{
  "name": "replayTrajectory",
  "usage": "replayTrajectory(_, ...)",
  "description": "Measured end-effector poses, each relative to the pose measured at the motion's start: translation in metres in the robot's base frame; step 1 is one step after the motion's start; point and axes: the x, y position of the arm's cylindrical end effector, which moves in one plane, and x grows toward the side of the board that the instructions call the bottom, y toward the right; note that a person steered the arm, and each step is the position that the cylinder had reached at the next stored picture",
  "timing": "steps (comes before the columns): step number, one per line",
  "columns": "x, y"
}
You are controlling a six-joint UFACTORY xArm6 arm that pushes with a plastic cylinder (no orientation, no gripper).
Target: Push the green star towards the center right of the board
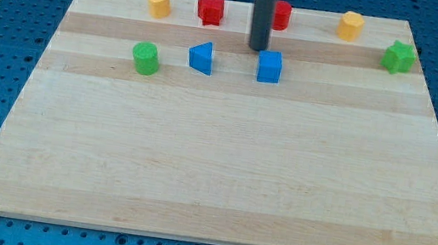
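Note:
The green star (pixel 398 57) lies near the board's right edge, towards the view's top. My tip (pixel 257 50) stands near the top middle of the board, far to the left of the green star. It is just above and left of a blue cube (pixel 270 66). The rod partly hides a red block (pixel 281 14) behind it.
A wooden board (pixel 221 166) lies on a blue perforated table. A blue triangle-like block (pixel 202 57) and a green cylinder (pixel 145 58) sit left of the blue cube. A yellow heart (pixel 159 3), a red star (pixel 210 9) and a yellow block (pixel 351 25) line the top edge.

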Motion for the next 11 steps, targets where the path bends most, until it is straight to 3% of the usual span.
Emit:
replayTrajectory(2,-0.033,0.106)
replayTrajectory(3,-0.019,0.148)
replayTrajectory(6,-0.064,0.228)
replayTrajectory(11,0.017,0.195)
